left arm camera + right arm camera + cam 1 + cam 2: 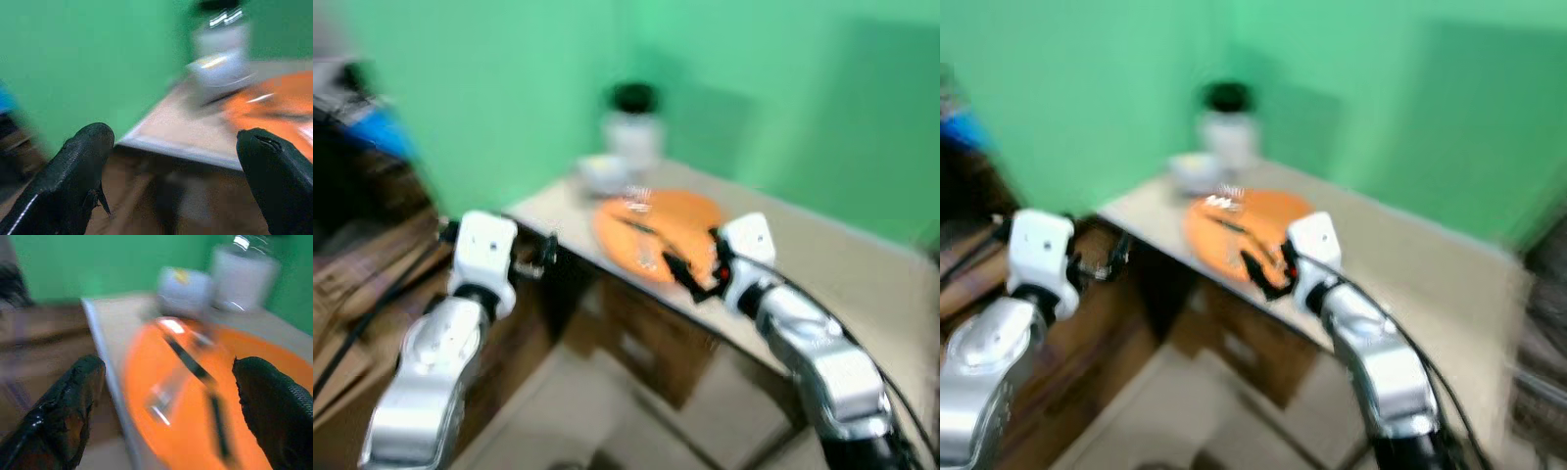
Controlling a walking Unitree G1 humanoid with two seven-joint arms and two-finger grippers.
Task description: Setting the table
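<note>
Over orange plate [195, 396], right gripper [166, 401] spread wide, empty

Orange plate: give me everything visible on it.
The orange plate is round, flat and looks like plastic. It lies level on the beige table, near the front edge at the corner. Cutlery with dark handles rests across it; blur hides which pieces. A small white bowl sits just behind it. The right gripper, fingers open, hangs over its near rim.

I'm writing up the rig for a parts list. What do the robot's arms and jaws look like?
Both arms are silver metal tubes ending in white boxy wrist blocks. Thin black cables run along them. The left gripper and right gripper each have two long, black, textured fingers. Red shows at the right wrist.
</note>
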